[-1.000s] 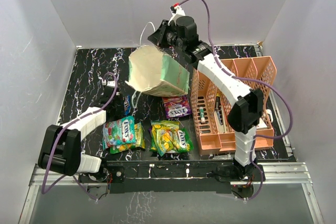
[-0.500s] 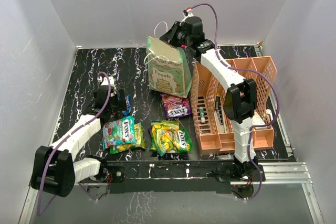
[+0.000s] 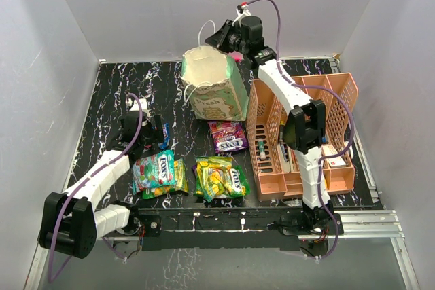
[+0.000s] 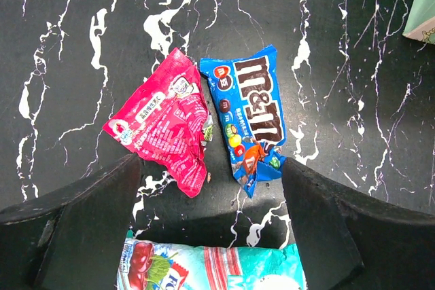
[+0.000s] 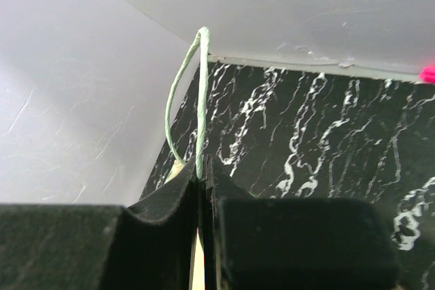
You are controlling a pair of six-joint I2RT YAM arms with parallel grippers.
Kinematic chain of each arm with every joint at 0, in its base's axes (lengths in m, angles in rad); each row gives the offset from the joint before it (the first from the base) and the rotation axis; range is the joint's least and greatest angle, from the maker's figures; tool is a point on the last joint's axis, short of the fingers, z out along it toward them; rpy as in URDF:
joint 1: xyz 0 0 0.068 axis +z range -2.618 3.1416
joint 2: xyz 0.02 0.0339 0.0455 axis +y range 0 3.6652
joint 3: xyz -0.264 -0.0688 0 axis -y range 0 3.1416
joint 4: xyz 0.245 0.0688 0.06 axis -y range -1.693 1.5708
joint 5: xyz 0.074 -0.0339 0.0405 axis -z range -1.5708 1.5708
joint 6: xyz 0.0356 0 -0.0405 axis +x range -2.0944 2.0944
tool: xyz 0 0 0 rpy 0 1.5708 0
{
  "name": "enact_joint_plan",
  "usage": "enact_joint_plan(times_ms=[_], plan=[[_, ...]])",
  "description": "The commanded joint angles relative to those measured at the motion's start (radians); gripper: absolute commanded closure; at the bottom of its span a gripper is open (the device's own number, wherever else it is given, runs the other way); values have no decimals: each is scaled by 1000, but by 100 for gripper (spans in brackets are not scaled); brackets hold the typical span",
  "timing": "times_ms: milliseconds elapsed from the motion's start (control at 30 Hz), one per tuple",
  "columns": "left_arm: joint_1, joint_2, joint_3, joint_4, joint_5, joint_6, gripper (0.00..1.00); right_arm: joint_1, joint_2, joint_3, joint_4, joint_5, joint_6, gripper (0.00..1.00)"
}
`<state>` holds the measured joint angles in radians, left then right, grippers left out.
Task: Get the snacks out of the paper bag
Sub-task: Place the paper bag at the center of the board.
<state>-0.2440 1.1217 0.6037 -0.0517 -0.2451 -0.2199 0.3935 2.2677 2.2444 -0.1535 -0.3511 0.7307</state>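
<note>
Now the paper bag point(image 3: 216, 89) is held just under the right pincer point(image 5: 202, 180), clamped on its cord handle point(image 5: 198, 100). A red packet point(image 4: 165, 123) and blue packet point(image 4: 248, 117) are framed between the wide-spread fingers of the left pincer point(image 4: 211, 188); at least four sweet bags point(image 3: 219, 176) lie in front of and right of it. Nothing is seen inside the bag, so emptying looks done.

This looks like a robot test cell in a lab rather than a home or shop. Plain white panels point(image 3: 68, 25) box in a small table point(image 3: 115, 86) with a black marble-patterned top. A left arm point(image 3: 102, 171) and a right arm point(image 3: 280, 91) are bolted to a metal rail point(image 3: 367, 221) at the near edge. Purple cables point(image 3: 276, 18) loop off them.
</note>
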Motion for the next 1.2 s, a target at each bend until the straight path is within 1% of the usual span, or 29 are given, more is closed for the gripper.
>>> enact_joint_plan(times_ms=[0, 100, 233, 400, 467, 633, 767, 933, 1167], plan=[[5, -29, -11, 19, 14, 5, 17, -53, 6, 74, 51, 18, -53, 93], [6, -29, -12, 18, 12, 2, 16, -75, 18, 92, 36, 15, -57, 93], [5, -27, -12, 21, 18, 3, 16, -85, 18, 56, 42, -5, -63, 93], [5, -28, -15, 17, 24, 3, 16, -91, 22, 52, 47, -38, -136, 93], [5, -31, -17, 21, 27, 4, 16, -91, 21, 61, 76, -86, -148, 93], [5, -14, -11, 27, 35, 3, 16, -87, 64, 97, 183, -220, -108, 93], [5, -15, -15, 25, 38, 2, 16, -60, 99, 115, 249, -277, -69, 93], [4, -19, -17, 26, 38, 3, 16, -24, 109, 126, 289, -281, -72, 93], [5, -21, -20, 28, 42, 4, 15, -43, 110, 112, 278, -243, -83, 93]])
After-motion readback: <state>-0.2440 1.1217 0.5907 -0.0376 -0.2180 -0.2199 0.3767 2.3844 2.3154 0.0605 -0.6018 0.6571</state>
